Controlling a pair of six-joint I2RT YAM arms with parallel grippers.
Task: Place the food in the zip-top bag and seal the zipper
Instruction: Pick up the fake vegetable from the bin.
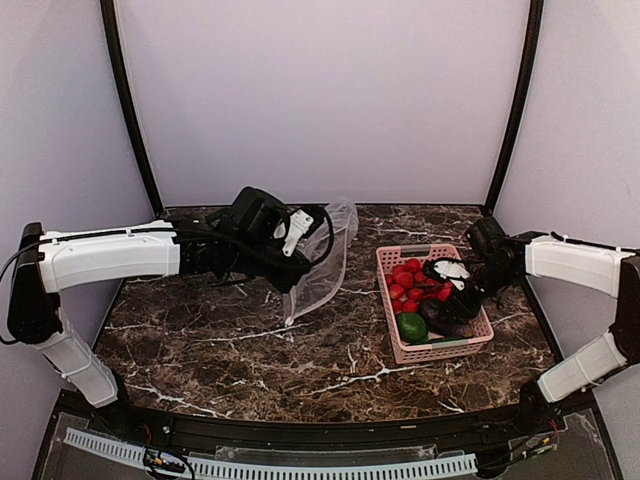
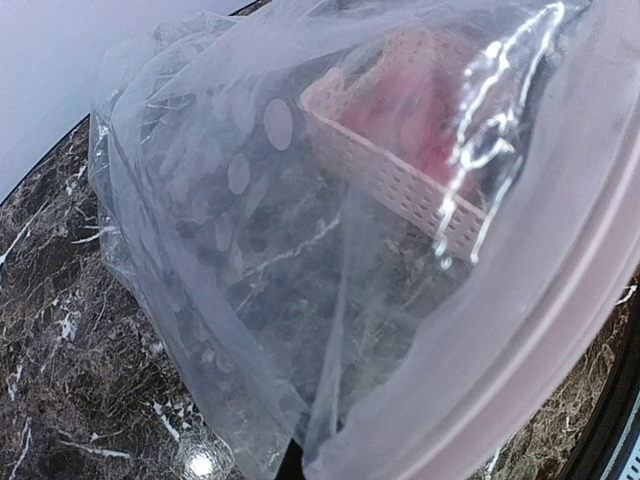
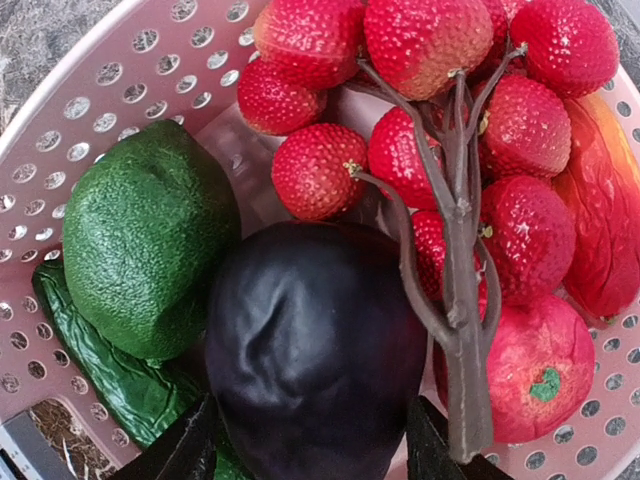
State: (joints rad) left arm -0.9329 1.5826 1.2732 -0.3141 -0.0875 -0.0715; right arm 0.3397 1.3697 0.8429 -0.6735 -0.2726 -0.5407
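Note:
The clear dotted zip-top bag point(image 1: 325, 262) hangs from my left gripper point(image 1: 298, 238), lifted over the table's left middle. In the left wrist view the bag point(image 2: 250, 250) fills the frame and hides my fingers; its pale pink zipper point(image 2: 565, 300) runs down the right. The food lies in a pink basket point(image 1: 415, 250). My right gripper point(image 1: 458, 300) is down in the basket. In the right wrist view it point(image 3: 312, 455) is open around the dark purple eggplant point(image 3: 310, 350), which is dented. Beside it lie a red berry cluster point(image 3: 420, 150), a green lime point(image 3: 150, 240) and an orange-red oval point(image 3: 605, 220).
A green pepper-like piece point(image 3: 110, 385) lies under the lime, and a red round fruit point(image 3: 540, 370) sits right of the eggplant. The berry cluster's brown stem point(image 3: 460, 300) runs next to my right finger. The basket shows through the bag point(image 2: 400, 180).

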